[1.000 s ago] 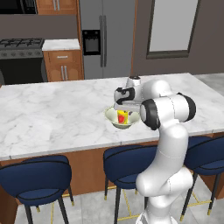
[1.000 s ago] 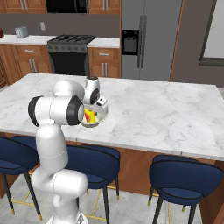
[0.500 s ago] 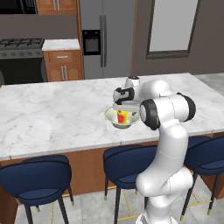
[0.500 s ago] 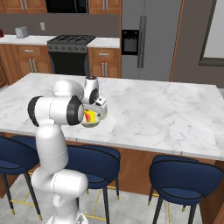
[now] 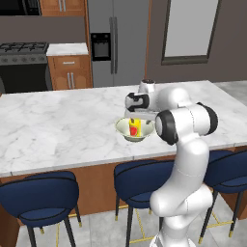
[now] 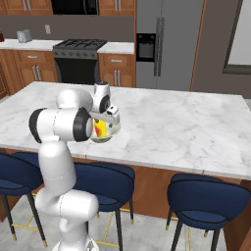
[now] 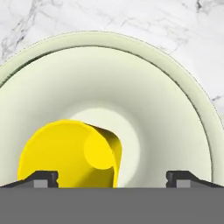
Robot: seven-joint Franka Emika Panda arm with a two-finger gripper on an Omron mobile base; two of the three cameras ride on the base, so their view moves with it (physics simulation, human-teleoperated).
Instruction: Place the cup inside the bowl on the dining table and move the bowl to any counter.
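The pale cream-green bowl [image 5: 122, 129] [image 6: 112, 133] stands on the dining table [image 5: 58, 130] [image 6: 186, 132] near its front edge. The small yellow cup [image 5: 134, 128] [image 6: 101, 128] with its red patch rests inside it. In the hand view the cup [image 7: 65, 148] lies tilted on the bowl's [image 7: 153, 83] inner wall, left of the middle. My gripper [image 5: 137, 116] [image 6: 109, 120] [image 7: 111, 177] hangs straight above the bowl, pointing down into it. It is open: the fingertips [image 7: 41, 177] stand wide apart, just above the cup and not closed on it.
Navy blue stools [image 5: 41, 198] [image 6: 203, 196] line the table's front side. Behind the table are a black stove [image 5: 21, 67] [image 6: 78, 59], a short counter section [image 5: 67, 49] [image 6: 116, 47] beside it and a steel fridge [image 5: 116, 41] [image 6: 162, 41]. Bare marble spreads left and right of the bowl.
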